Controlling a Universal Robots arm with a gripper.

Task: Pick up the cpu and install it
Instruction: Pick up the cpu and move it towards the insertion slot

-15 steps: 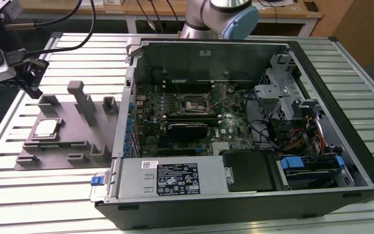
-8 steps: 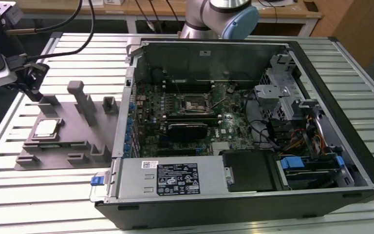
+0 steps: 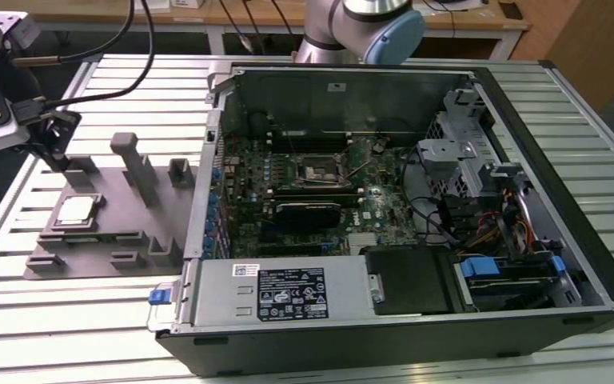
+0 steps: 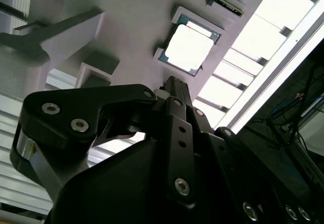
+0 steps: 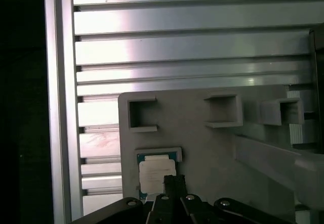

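Exterior view: cpu [image 3: 76, 210] lies flat in its pocket on the grey fixture plate [image 3: 93, 250], on the desk [image 3: 61, 312] at the exterior view's left, beside the open PC case [image 3: 339, 100]; gripper [image 3: 55, 154] hangs over the plate, clear of the cpu
Second wrist view: gripper [image 4: 172, 85] narrow, fingers together, holding nothing, tip near the cpu [image 4: 188, 47]
First wrist view: gripper [image 5: 174, 181] tip overlaps the cpu [image 5: 152, 173]

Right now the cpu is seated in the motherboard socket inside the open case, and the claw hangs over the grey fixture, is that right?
Not quite. The cpu is not in the socket. The exterior view shows it lying in a recess of the grey fixture, outside the open case. The claw does hang over the grey fixture.
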